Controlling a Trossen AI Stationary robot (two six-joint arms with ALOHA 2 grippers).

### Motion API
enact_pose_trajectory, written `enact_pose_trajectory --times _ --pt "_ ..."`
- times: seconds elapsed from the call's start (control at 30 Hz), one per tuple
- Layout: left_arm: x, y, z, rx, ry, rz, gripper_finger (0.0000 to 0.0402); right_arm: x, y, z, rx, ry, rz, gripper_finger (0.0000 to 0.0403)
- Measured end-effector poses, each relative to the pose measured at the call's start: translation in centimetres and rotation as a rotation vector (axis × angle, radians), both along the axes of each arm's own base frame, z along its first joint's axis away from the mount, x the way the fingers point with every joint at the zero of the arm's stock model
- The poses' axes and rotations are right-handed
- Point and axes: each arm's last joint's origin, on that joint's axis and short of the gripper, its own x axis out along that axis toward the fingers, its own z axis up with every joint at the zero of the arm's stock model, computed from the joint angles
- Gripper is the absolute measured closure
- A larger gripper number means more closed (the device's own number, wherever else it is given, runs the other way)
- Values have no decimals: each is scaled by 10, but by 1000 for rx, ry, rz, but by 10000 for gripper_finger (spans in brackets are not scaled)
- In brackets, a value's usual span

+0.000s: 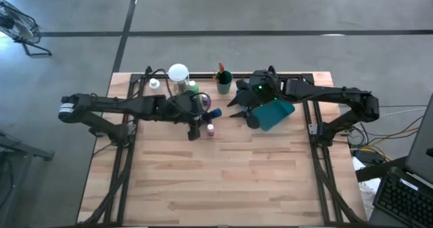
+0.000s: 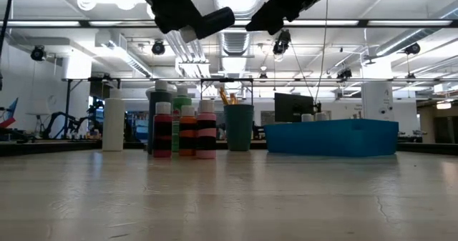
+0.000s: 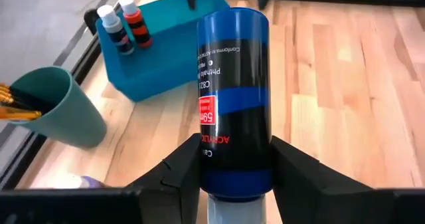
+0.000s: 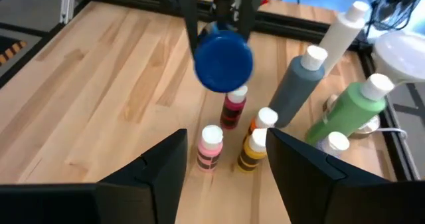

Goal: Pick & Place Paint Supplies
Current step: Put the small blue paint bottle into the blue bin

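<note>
My left gripper (image 1: 205, 113) is shut on a blue paint bottle (image 3: 232, 91) with a black label, held in the air above the table's far middle. In the right wrist view the bottle's round base (image 4: 222, 61) faces my right gripper (image 4: 226, 136), which hangs open with nothing between its fingers, just left of the teal tray (image 1: 276, 114). Two small bottles (image 3: 123, 26) stand in the tray. A teal cup (image 1: 224, 83) holds the brushes (image 3: 16, 104). Pink (image 4: 211, 147), maroon (image 4: 234, 108) and orange (image 4: 255, 144) bottles stand upright on the table below. My left gripper pinches the blue bottle's round body near its cap end (image 3: 214, 163) between its two fingers (image 3: 182, 167). The fingers lie along the bottle, whose white cap (image 3: 232, 212) points back at the wrist. The bottle is lifted clear and slants up, base toward the tray.
Taller grey (image 4: 299, 84), white (image 4: 342, 31) and green (image 4: 355, 108) bottles and a round white-topped object (image 1: 178, 72) crowd the far left-middle. A black frame rail (image 1: 203, 75) runs along the far edge. The near half of the wooden table (image 1: 223, 180) is bare.
</note>
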Motion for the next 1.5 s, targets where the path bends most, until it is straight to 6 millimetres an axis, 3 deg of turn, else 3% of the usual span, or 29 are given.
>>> enact_pose_trajectory --times 0.23,0.63,0.97,1.5 --pt "13 0 -3 32 53 -24 255 22 0 -1 -11 23 29 170" --pt "17 2 -5 50 48 -22 255 50 1 -12 -5 51 65 147" --pt "18 5 -4 53 39 -12 255 47 5 -2 -7 5 70 188" --pt "19 5 -2 58 14 -14 256 50 5 -5 -45 8 51 255"
